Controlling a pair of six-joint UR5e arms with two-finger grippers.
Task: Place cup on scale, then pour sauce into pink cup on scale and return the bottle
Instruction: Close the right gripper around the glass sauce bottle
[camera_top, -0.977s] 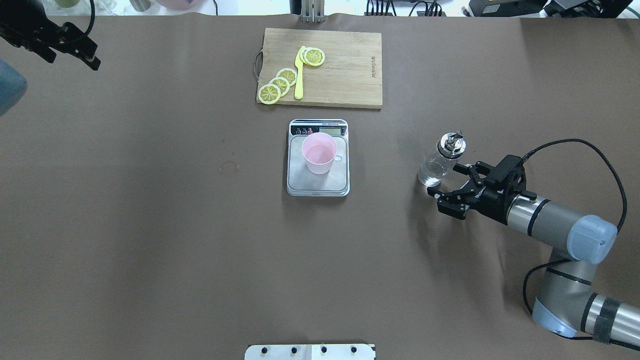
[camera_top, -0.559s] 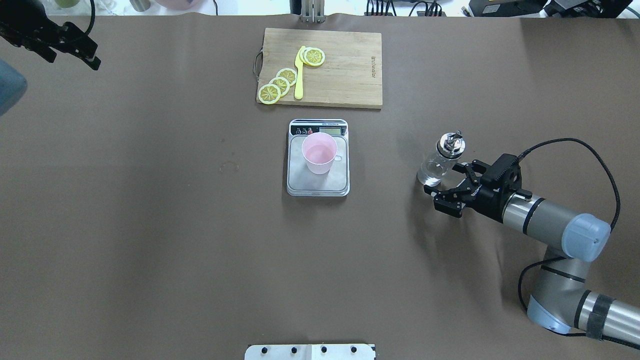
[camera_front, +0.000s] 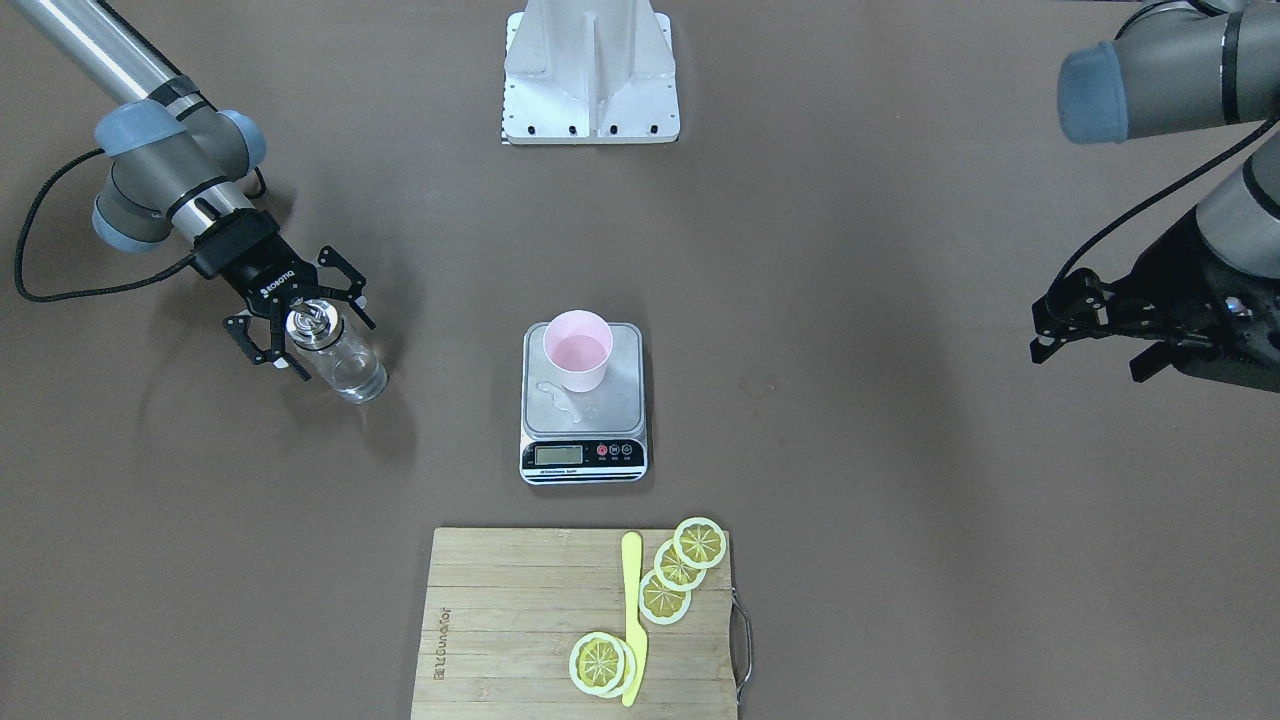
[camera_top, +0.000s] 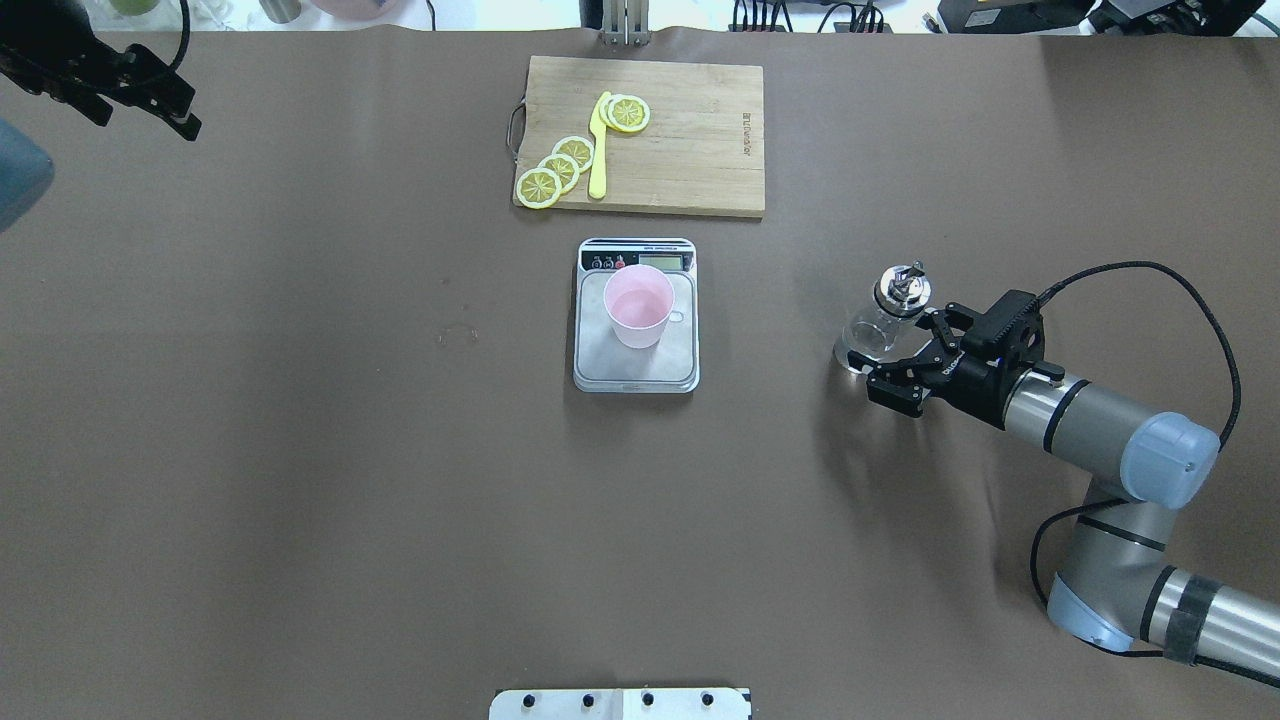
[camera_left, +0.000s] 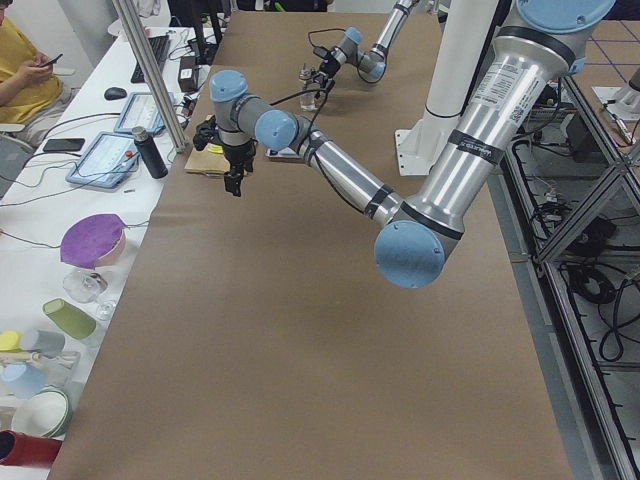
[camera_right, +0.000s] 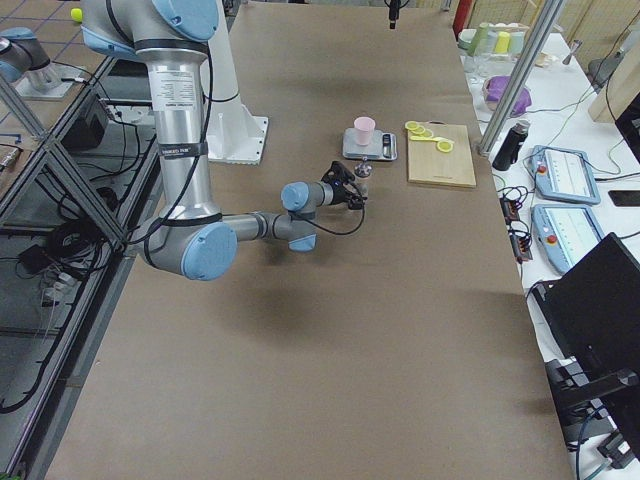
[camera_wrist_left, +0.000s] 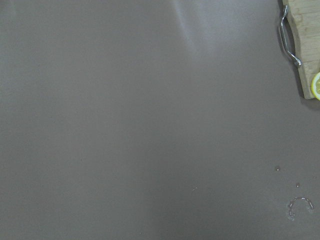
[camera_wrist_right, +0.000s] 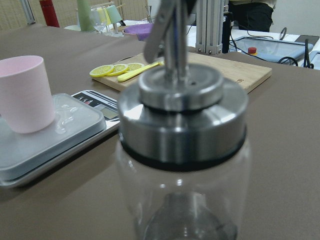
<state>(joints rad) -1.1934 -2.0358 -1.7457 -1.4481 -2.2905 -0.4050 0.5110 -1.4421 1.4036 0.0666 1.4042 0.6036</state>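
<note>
brown-covered table, screens and clutter past its far edge. r gripper: fingers spread wide, nothing gripped. vs 1 s ago it's slid in, so the bottle, then just off the tips, now sits between the fingers, upright w/ spout up. pad contact: can't tell. bottle approx same spot, well right of the scale. cup upright on the scale platform. l gripper over far left corner, fingers apart, empty. cutting board w/ lemon slices beyond the scale.
</note>
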